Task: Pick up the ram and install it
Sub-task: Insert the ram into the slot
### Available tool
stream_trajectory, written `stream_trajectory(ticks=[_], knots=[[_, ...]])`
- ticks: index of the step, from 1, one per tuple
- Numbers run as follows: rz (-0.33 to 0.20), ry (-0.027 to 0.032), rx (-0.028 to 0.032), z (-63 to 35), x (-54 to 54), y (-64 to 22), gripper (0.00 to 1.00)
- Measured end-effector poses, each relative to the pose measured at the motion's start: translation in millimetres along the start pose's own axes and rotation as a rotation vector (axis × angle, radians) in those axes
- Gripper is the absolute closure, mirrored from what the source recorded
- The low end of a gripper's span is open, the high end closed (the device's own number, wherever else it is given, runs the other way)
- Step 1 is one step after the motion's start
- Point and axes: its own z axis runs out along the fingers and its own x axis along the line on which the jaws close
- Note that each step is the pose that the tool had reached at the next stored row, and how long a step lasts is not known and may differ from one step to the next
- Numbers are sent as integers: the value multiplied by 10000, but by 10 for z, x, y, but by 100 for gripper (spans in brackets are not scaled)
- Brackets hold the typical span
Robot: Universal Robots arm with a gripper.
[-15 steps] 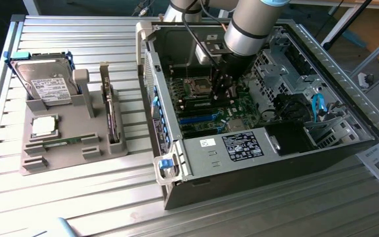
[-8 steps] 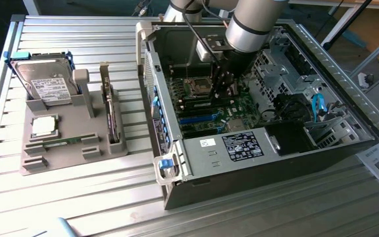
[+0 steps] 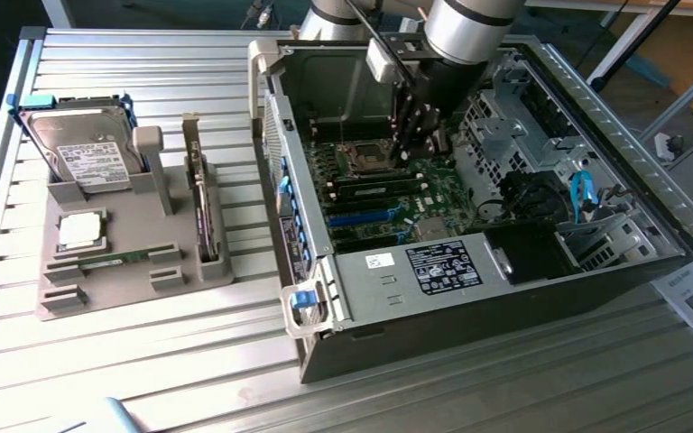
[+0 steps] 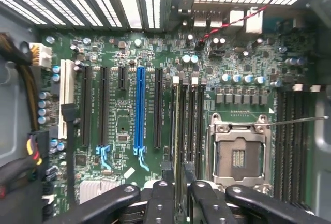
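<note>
Wrist view showing one gripper (image 4: pixel 179 185), its black fingers (image 4: pixel 160 200) hovering above one ram (image 4: pixel 178 125), seen edge-on, standing in a dark plastic memory slot (image 4: pixel 176 81) between one blue expansion slot (image 4: pixel 139 110) and one bare metal processor socket (image 4: pixel 239 154). Exterior view showing the arm (image 3: pixel 473 27) reaching into one open steel case (image 3: pixel 587 99), beside one grey tray (image 3: pixel 142 293) carrying one hard drive (image 3: pixel 60 135), one silver processor chip (image 3: pixel 82 230), one dark expansion card (image 3: pixel 206 216) and another slim green stick (image 3: pixel 115 261). Print on the drive's white label (image 3: pixel 94 164) and the case's black sticker (image 3: pixel 443 267) being too small to read.
</note>
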Motion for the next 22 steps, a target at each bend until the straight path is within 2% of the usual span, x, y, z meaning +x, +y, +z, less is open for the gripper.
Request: stream_trajectory(ticks=[5,6,7,11,12,13,14,16,22], knots=[[0,-2,1,-16,-1,1,80],[-1,-1,0,-16,0,1,81],[-1,-2,1,-16,-1,1,88],[0,-1,0,-16,0,1,90],[-3,-8,1,-17,1,-36,90],[-1,-7,0,-23,4,-142,90],[0,-7,0,-30,9,-341,90],[-1,-8,0,-36,14,-515,90],[0,-7,1,-47,24,-858,90]])
